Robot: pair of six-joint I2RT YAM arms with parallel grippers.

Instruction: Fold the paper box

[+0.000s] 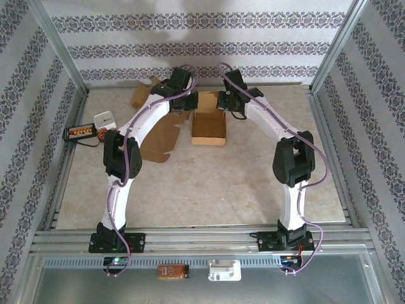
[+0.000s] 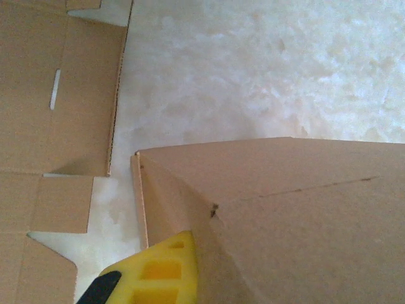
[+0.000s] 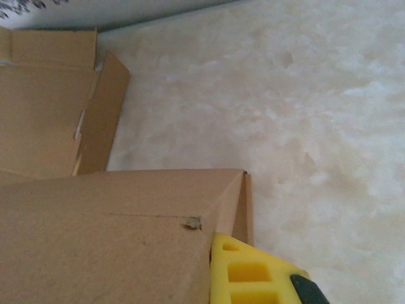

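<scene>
The left hand [image 1: 192,106] is closed. In its wrist view one yellow finger [image 2: 166,271] lies flat against the outer side wall of the paper box [image 2: 285,209], just below a folded corner. The brown panel hides the other finger, so I cannot tell whether cardboard is pinched between them.

The right hand [image 1: 223,106] is closed as well. Its yellow finger [image 3: 248,273] presses against the opposite side of the paper box [image 3: 107,234], right under a creased corner where a narrow flap stands on edge. Its second finger is also covered by the panel.

From above, both arms reach to the far middle of the bench [image 1: 209,190], and the two hands meet at the far end of the paper box [image 1: 209,128]. The box sits on the bench between them as a partly formed brown block.

Just to the left of the box, a flat cardboard sheet [image 1: 158,140] with cut slots and tabs lies spread under the left arm.

Further left, near the wall, a small white device [image 1: 104,119] sits beside a black strip with coloured buttons [image 1: 79,132]. Patterned wallpaper [image 1: 202,47] covers the walls on three sides.
</scene>
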